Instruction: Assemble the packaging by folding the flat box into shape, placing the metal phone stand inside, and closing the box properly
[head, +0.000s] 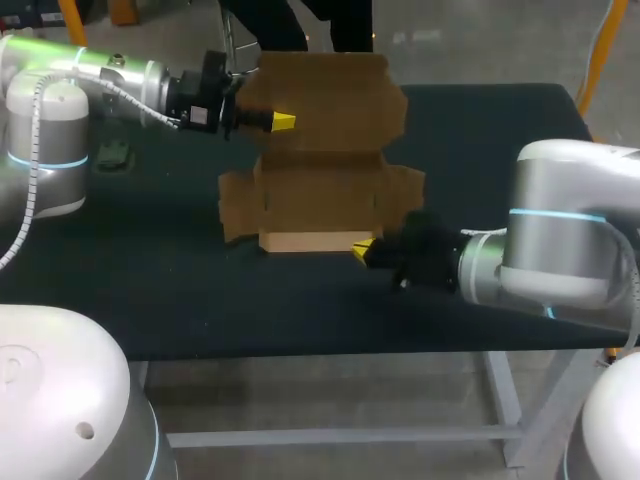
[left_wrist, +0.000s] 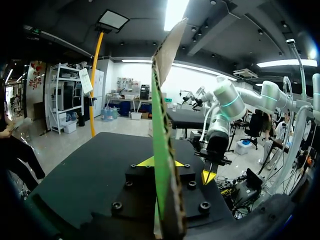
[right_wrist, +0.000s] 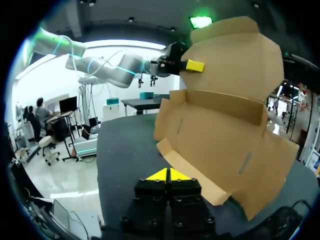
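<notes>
Table (head: 150, 290): matte black top on a pale grey metal frame (head: 505, 395), with one crossbar low between the legs. Beneath it, we record a smooth light grey floor (head: 330, 385); in the left wrist view it looks glossy and carries reflections of the lamps. The ceiling (left_wrist: 240, 35) is dark with exposed beams. We count a long bright strip light (left_wrist: 175, 10) and a square panel (left_wrist: 114, 20) beside it. The far wall (left_wrist: 190, 80) is white and brightly lit. White open shelving (left_wrist: 62, 97) stands along one side, with a yellow post (left_wrist: 95, 85) near it. In the right wrist view we see one green ceiling lamp (right_wrist: 201, 21).
</notes>
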